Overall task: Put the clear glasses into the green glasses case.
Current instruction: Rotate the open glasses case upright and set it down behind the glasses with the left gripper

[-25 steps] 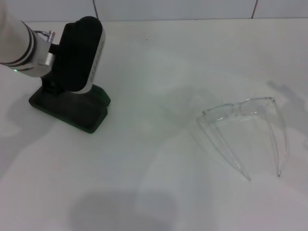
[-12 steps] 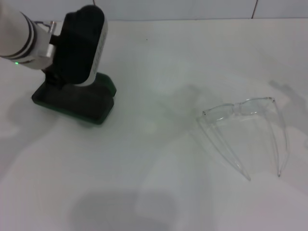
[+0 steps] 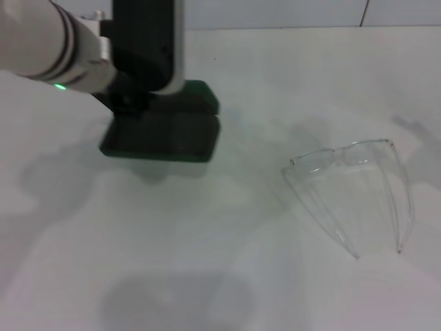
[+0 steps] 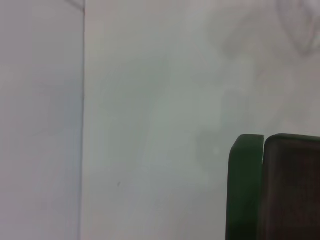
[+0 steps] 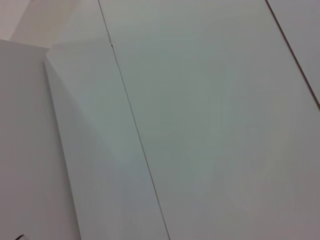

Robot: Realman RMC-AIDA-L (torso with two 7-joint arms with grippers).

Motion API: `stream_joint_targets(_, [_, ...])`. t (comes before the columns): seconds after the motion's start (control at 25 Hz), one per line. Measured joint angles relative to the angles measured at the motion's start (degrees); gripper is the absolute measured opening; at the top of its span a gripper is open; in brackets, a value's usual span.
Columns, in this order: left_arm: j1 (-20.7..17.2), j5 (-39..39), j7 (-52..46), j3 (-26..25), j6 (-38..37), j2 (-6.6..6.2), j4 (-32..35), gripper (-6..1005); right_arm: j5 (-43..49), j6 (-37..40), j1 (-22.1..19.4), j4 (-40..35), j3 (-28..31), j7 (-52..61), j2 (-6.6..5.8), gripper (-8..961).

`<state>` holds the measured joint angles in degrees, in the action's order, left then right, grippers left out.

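Note:
The green glasses case [image 3: 162, 134] is at the left of the white table [image 3: 227, 227] in the head view, one dark flat face turned toward me. My left gripper [image 3: 131, 103] holds it up by its far left part, shut on it; the black gripper body hides the contact. A corner of the green glasses case [image 4: 245, 195] also appears in the left wrist view. Well to the right, apart from the case, the clear glasses [image 3: 351, 160] lie with their arms unfolded and pointing toward the near edge. No view shows my right gripper.
A white tiled wall [image 3: 275, 12] runs along the far edge of the table. The right wrist view holds only white panels [image 5: 210, 125] with thin seams.
My left gripper has carried the green glasses case to the right, closer to the clear glasses, and turned it. The glasses have not moved.

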<state>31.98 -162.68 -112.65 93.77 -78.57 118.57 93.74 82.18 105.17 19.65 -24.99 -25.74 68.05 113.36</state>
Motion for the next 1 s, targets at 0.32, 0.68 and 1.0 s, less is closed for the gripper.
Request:
stream_joint_targets(0.32, [-0.80, -0.09, -9.96, 8.19, 2.91, 0.81, -0.72, 178, 0.00, 1.69, -1.88, 0.37, 0.20, -0.08, -0.21, 854])
stream_joint_targets(0.68, [-0.46, -0.21, -14.31, 16.71, 10.96, 0.89, -5.13, 168, 0.00, 3.65, -4.52, 0.38, 1.34, -0.24, -0.46, 852])
stream_joint_targets(1.0, [2.05, -0.26, -16.01, 18.25, 14.52, 0.87, -10.29, 162, 0.00, 4.31, -5.44, 1.14, 1.40, -1.04, -0.66, 851])
